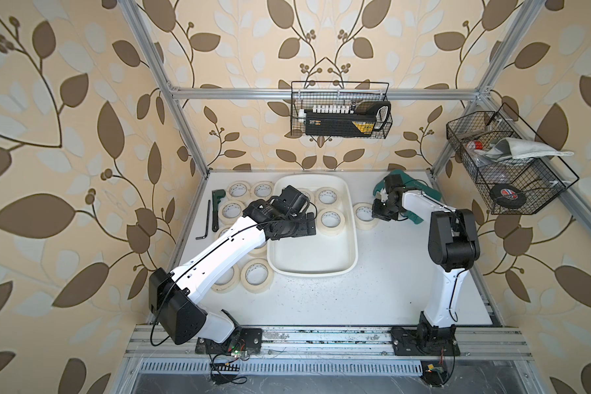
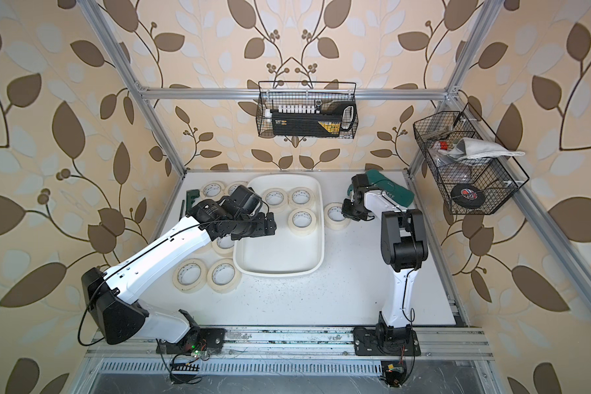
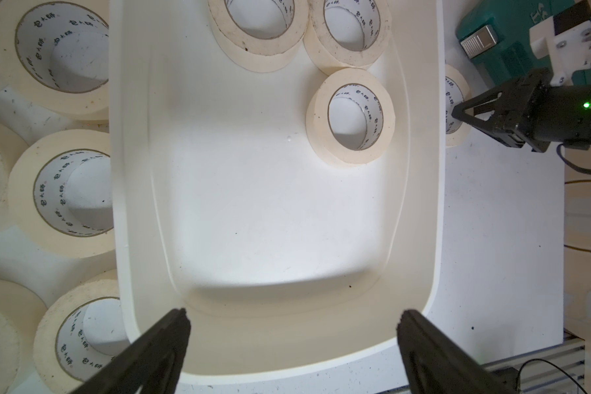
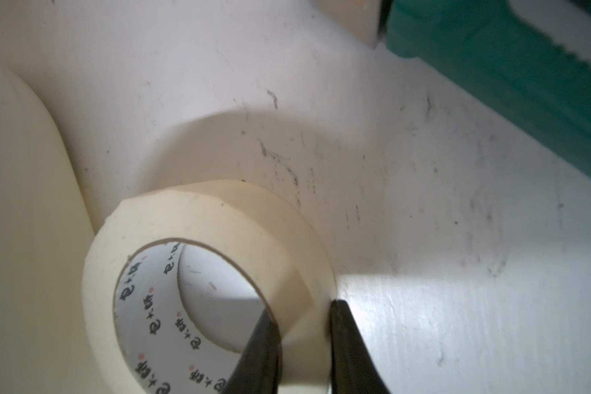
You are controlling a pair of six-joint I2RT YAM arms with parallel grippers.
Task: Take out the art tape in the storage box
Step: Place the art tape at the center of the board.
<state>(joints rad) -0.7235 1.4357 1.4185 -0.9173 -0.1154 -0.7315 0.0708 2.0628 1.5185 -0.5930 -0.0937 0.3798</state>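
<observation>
White storage box (image 1: pixel 311 254); three art tape rolls (image 1: pixel 342 221) inside, at its 12–1 o'clock end. Risk: left arm (image 1: pixel 219 252), held high over 9 o'clock rim, could nudge box on reach. Right gripper (image 4: pixel 301 314) straddles wall of outside roll (image 4: pixel 198 218) at box's 3 o'clock; pinching or slack, cannot tell; lifting away could drag it. Left gripper (image 3: pixel 294 315) jaws wide apart above bare box floor.

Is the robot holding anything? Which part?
Left gripper: empty. Right gripper straddles the wall of one tape roll on the table; whether it grips cannot be told.
</observation>
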